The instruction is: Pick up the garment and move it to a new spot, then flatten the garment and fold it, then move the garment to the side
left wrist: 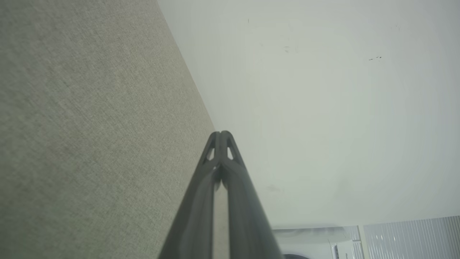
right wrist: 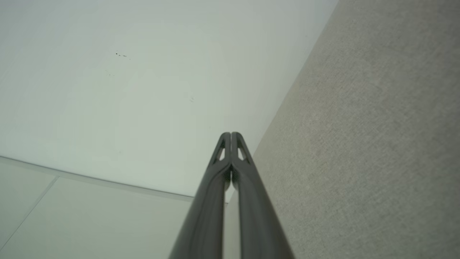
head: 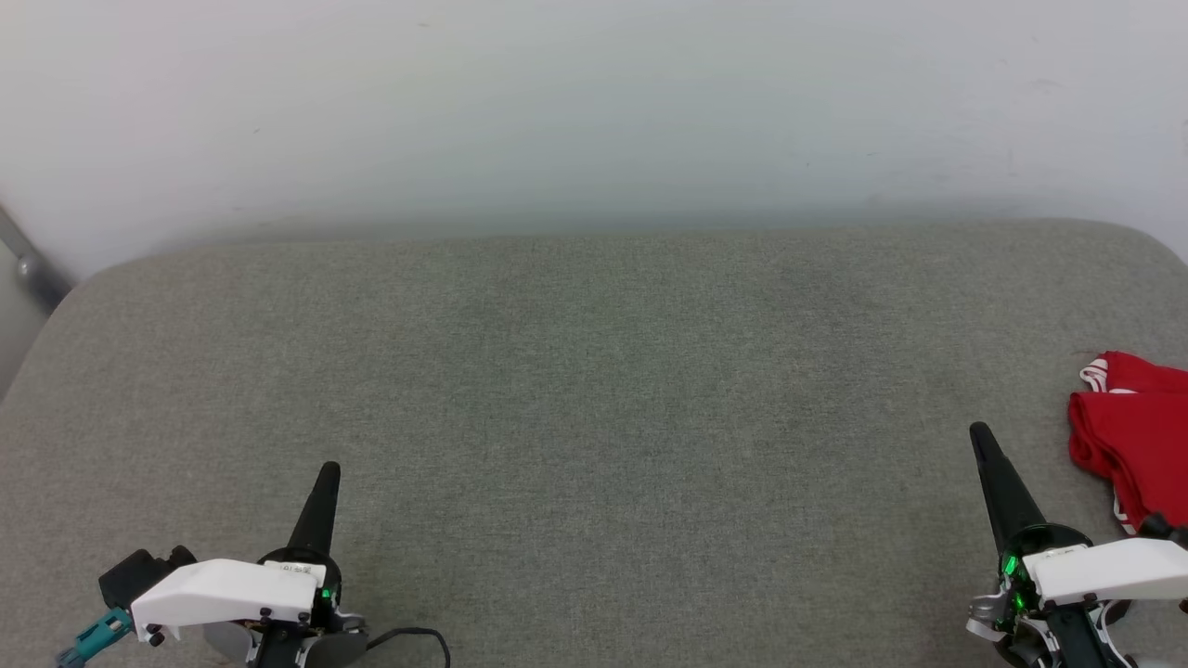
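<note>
The red garment (head: 1137, 436) lies folded at the far right edge of the grey cushioned surface (head: 594, 390), with a bit of red-and-white striped trim showing; part of it runs out of the head view. My right gripper (head: 978, 434) is shut and empty, its tips a short way left of the garment and apart from it. At the lower left my left gripper (head: 329, 469) is shut too, holding nothing, far from the garment. In the wrist views both finger pairs, left gripper (left wrist: 221, 133) and right gripper (right wrist: 230, 135), are pressed together.
A pale wall (head: 594, 102) rises behind the surface. A metal bar (head: 28, 260) slants at the far left. A white appliance (left wrist: 323, 241) shows low in the left wrist view. The broad middle of the surface is bare fabric.
</note>
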Controlling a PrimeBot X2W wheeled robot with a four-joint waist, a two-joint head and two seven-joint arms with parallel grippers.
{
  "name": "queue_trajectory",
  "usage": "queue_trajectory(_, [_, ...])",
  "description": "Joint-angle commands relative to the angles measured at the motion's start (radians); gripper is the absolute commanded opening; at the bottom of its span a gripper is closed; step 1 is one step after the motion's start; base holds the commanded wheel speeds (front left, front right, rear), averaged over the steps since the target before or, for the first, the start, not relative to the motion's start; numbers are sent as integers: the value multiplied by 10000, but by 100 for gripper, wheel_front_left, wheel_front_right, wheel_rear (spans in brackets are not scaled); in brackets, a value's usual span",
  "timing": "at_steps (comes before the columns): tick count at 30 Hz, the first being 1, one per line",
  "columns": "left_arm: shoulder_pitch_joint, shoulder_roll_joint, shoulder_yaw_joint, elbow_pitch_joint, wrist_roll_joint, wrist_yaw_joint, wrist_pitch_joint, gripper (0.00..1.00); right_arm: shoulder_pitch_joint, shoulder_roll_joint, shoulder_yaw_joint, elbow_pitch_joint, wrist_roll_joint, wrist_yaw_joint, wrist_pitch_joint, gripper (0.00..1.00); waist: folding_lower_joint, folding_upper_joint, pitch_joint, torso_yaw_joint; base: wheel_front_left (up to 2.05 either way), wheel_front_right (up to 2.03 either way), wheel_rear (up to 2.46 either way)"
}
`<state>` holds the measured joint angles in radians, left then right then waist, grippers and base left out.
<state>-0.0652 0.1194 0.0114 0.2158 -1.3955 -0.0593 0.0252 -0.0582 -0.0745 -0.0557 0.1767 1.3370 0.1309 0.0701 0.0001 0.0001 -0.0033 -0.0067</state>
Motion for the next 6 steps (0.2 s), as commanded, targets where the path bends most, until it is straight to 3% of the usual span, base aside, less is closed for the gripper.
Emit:
queue_trajectory(1, [-191, -17, 118, -16, -176, -89, 79, 0, -178, -31, -38, 29, 258, -2, 10, 0, -1, -1, 3, 3, 0, 0, 0])
queue_trajectory(6, [-247, -120, 236, 36, -515, -198, 184, 0, -252, -19, -81, 122, 678, -2, 52, 0, -1, -1, 11, 11, 0, 0, 0])
